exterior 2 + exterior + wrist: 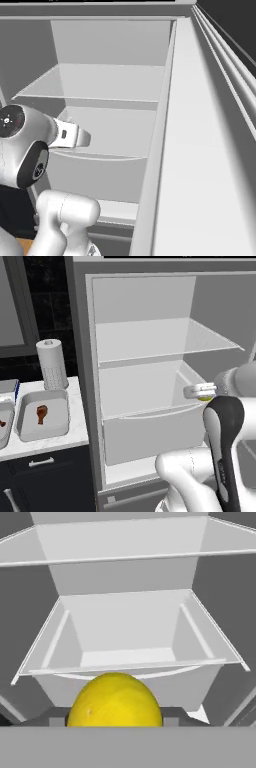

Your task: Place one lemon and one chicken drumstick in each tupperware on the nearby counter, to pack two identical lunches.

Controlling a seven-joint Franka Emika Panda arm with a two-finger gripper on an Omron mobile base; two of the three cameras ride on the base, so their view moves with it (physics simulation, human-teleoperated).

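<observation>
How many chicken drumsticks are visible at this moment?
2: one chicken drumstick lies in the nearer tupperware on the counter; another is partly cut off at the left edge.

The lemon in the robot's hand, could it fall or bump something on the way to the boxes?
Maybe. The lemon is round, so it could slip from the gripper. The gripper sits in front of the fridge, so swinging over might clip its wall. The tupperware already holds a chicken drumstick; a dropped lemon could bounce out.
</observation>
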